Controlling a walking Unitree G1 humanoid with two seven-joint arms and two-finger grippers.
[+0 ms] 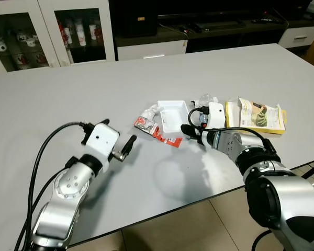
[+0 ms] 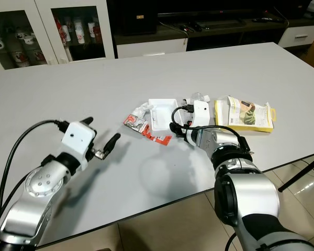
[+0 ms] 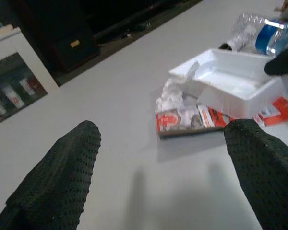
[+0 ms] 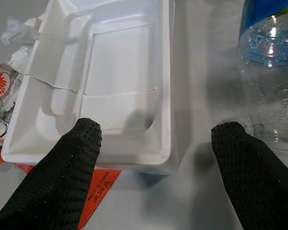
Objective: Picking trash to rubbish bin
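A cracked white foam tray (image 1: 172, 116) lies right of the table's middle. A crumpled wrapper (image 1: 145, 121) and a red packet (image 1: 166, 138) lie against its left and near sides. Right of it lies a clear plastic bottle (image 4: 269, 72) with a blue label, and to its right a yellow packet (image 1: 259, 116). My right gripper (image 4: 153, 163) is open and low at the tray's right near corner, its fingers spanning the tray's edge and the gap toward the bottle. My left gripper (image 1: 118, 137) is open above bare table, a short way left of the wrappers and pointing at them.
The grey table (image 1: 94, 78) runs wide to the left and back. Its near edge is close, with tiled floor (image 1: 188, 225) below. White glass-door cabinets (image 1: 21, 42) and a dark TV stand (image 1: 199, 26) stand behind the table.
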